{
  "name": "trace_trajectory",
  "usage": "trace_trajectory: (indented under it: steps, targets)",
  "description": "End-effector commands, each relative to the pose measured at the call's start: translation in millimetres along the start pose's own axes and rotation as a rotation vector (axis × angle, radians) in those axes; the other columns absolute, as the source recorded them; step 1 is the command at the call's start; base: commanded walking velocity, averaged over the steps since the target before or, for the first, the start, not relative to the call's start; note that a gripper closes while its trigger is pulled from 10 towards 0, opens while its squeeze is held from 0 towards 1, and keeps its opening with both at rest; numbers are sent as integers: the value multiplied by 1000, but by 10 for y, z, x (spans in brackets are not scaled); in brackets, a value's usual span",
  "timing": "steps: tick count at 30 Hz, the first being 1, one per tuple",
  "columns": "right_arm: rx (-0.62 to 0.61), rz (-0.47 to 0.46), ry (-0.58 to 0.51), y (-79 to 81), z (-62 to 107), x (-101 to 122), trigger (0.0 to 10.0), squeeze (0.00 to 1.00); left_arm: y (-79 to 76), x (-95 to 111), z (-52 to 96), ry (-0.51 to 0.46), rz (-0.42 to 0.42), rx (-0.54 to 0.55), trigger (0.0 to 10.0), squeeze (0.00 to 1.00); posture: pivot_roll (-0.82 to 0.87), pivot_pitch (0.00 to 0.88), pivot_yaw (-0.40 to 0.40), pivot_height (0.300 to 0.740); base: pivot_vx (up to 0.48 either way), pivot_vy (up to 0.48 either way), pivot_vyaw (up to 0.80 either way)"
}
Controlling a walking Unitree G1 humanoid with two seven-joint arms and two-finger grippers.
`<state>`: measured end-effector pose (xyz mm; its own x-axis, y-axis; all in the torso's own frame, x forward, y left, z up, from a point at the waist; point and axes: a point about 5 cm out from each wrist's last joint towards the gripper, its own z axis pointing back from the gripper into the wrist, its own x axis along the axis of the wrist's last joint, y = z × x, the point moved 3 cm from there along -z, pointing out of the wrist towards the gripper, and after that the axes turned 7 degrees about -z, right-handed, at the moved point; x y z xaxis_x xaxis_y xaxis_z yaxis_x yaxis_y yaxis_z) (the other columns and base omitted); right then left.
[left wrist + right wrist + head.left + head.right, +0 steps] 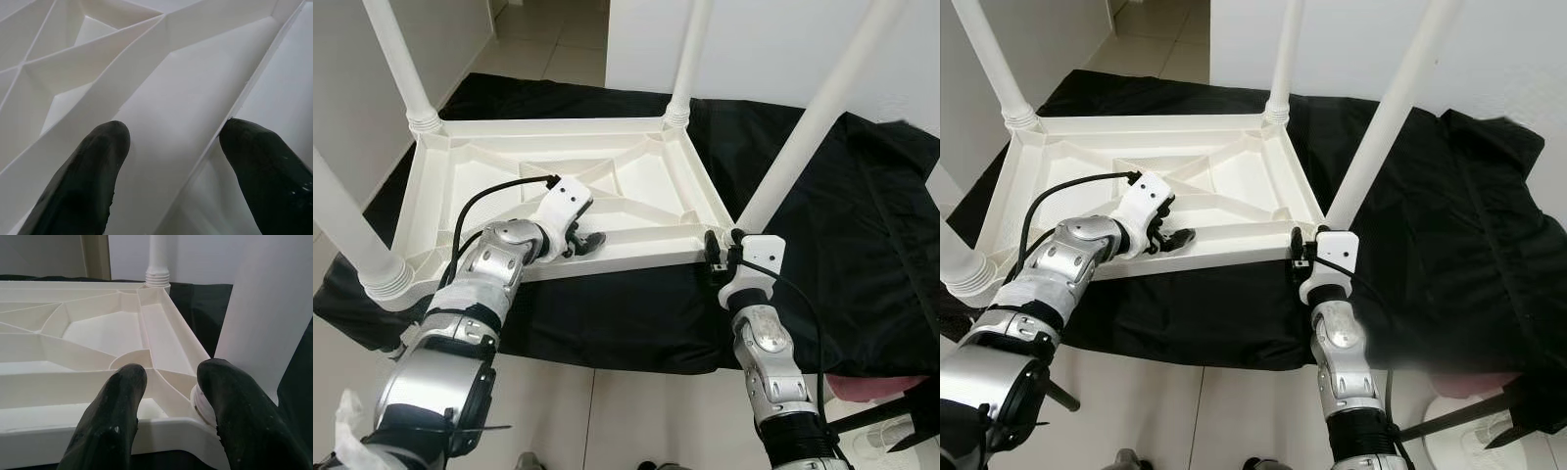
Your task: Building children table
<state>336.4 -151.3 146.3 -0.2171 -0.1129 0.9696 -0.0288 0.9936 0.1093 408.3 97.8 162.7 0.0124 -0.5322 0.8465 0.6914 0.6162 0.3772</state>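
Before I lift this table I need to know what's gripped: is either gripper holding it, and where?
Neither visibly clamps anything. The left gripper straddles the table near rim with fingers open; the right gripper is open at the corner leg base.

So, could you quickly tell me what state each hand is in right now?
Left hand: open, fingers straddling a rib of the upturned table.
Right hand: open at the table's near corner, holding nothing.
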Motion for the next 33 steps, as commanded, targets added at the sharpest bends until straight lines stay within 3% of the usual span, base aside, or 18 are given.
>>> trace_trajectory:
  steps: [1, 7, 12, 22, 23, 25, 27, 33]
  targets:
    - [-7, 6, -6, -24, 3, 6, 10000, 0, 39, -22, -26, 51, -19, 44, 10000, 0, -37, 97, -32, 740, 0, 0, 0]
    - [-8, 6, -5, -17, 9, 0, 10000, 0, 10, -38, -52, 76, -10, -2, 10000, 0, -40, 98, -27, 740, 0, 0, 0]
    - [-12, 5, -7, -16, 20, 0, 10000, 0, -166, -45, -61, 64, -50, -136, 10000, 0, -43, 97, -20, 740, 0, 0, 0]
    - [-17, 0, -4, 1, 24, -18, 10000, 0, -106, -194, -73, 163, 29, -88, 10000, 0, -43, 95, -9, 740, 0, 0, 0]
    - [-21, -3, -3, 0, 24, -21, 10000, 0, -82, -199, -71, 159, 19, -65, 4118, 0, -44, 96, -7, 740, 0, 0, 0]
    - [-22, -4, -3, 0, 24, -21, 10000, 0, -72, -194, -69, 152, 16, -55, 4118, 0, -44, 96, -7, 740, 0, 0, 0]
    - [-26, -5, -2, 0, 26, -27, 10000, 0, -50, -181, -65, 136, 16, -37, 0, 0, -42, 95, -5, 740, 0, 0, 0]
    - [-31, -5, 0, -1, 20, -36, 10000, 0, 4, -153, -62, 128, 3, 5, 0, 0, -41, 94, -4, 740, 0, 0, 0]
